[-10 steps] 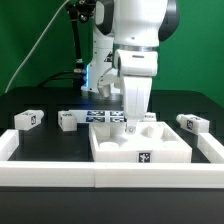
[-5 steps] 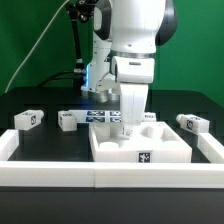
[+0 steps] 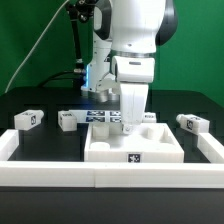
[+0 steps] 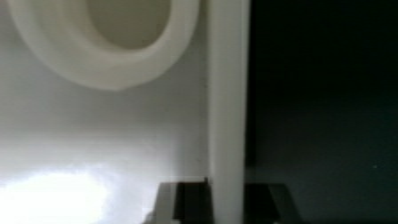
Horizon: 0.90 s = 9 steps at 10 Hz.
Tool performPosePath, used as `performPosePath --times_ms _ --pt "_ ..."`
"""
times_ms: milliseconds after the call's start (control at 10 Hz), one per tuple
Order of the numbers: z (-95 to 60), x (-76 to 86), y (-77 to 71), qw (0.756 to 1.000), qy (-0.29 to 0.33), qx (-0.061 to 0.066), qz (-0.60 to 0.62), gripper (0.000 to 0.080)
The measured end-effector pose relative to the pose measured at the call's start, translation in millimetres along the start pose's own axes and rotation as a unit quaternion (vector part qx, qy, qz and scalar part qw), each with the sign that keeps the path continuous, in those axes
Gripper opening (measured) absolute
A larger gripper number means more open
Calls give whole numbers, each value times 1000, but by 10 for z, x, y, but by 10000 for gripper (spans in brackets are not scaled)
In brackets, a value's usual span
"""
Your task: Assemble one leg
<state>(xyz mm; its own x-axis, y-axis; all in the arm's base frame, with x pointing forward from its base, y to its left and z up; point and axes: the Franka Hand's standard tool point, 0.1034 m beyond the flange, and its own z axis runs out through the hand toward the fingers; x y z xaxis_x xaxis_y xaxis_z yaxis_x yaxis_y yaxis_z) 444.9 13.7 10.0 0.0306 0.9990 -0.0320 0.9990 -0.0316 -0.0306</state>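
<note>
The large white square tabletop [image 3: 105, 152] lies flat inside the white-walled work area. My gripper [image 3: 133, 124] points straight down over its far rim. In the wrist view the raised rim [image 4: 228, 100] runs between my two dark fingers [image 4: 185, 203], and my gripper [image 4: 228, 203] is shut on it. A corner hole [image 4: 128, 30] shows beside the rim. Four legs, small white blocks with tags, lie on the black table: two at the exterior view's left [image 3: 28, 119] [image 3: 67, 121], one at its right [image 3: 190, 123] and one behind the tabletop.
The marker board [image 3: 100, 117] lies flat behind the tabletop, partly hidden by my arm. A low white wall [image 3: 60, 172] borders the front and sides of the work area. The arm's base [image 3: 92, 70] stands at the back.
The tabletop has slid toward the exterior view's left, with my gripper on its far rim. The legs have not moved.
</note>
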Motion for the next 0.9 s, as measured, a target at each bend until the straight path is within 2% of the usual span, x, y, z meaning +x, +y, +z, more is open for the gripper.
performPosePath --times_ms 600,700,900 --pt "-1 -3 6 1000 0 0 -4 57" --pt "-4 -8 39 1000 0 -2 -16 57" --pt "-4 85 171 1000 2 -6 -18 57"
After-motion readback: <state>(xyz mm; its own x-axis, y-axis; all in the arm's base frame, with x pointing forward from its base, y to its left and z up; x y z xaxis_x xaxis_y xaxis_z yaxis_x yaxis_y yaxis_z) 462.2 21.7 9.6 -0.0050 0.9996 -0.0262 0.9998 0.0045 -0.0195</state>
